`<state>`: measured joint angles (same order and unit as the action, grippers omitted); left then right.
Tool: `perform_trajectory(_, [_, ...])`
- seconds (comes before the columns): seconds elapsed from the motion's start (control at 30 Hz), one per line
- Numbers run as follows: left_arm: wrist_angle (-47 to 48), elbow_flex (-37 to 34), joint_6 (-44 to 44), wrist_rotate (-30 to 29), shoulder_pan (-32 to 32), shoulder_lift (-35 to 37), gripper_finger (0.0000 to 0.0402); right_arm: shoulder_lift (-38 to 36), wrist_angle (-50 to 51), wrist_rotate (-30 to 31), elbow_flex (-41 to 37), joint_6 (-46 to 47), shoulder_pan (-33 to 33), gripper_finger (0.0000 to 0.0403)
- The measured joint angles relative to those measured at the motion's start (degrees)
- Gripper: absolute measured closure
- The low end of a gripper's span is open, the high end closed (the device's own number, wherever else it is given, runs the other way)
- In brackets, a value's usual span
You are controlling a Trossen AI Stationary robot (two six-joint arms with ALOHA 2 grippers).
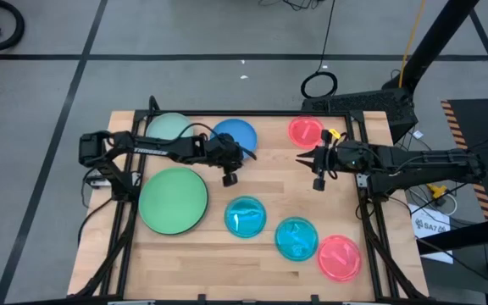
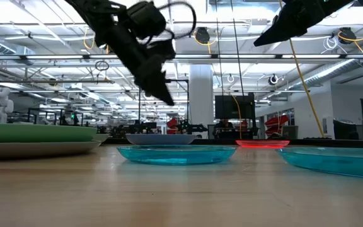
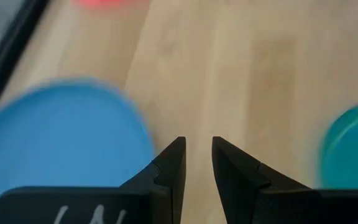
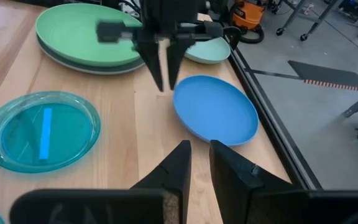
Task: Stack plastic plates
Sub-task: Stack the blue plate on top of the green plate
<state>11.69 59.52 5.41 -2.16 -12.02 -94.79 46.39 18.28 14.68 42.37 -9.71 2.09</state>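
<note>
Several plates lie flat on the wooden table. The large green plate lies on the grey one, whose rim shows beneath it. The pale green plate, blue plate and one pink plate sit near the far edge. Two cyan plates and the other pink plate sit nearer. My left gripper hangs above bare wood just near of the blue plate, fingers a narrow gap apart, holding nothing. My right gripper hovers near the far pink plate, equally narrow, and empty.
A black frame rail runs along the table's far edge beside the blue plate. Bare wood lies between the two grippers. Cables and a stand sit off the table's far right corner.
</note>
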Motion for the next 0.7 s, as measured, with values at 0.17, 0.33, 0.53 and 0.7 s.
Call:
perform_trajectory(0.17, [0.31, -0.06, 1.38, -3.26, -0.51, -2.45, 0.0315, 0.00, 0.02, 0.02, 0.00, 0.04, 0.04, 0.0348])
perform_trajectory(0.33, [1.09, -0.10, 1.35, -3.47, -1.39, -3.62, 0.0315, 0.00, 0.02, 0.04, 0.00, 0.02, 0.04, 0.0348])
perform_trajectory(0.53, [0.64, -0.06, 1.79, -3.46, -1.78, -3.51, 0.0315, 0.00, 0.02, 0.06, 0.01, 0.00, 0.04, 0.0348])
perform_trajectory(0.7, [1.04, -0.06, 1.88, -3.47, -1.85, -3.51, 0.0315, 0.00, 0.02, 0.07, 0.02, 0.02, 0.04, 0.0348])
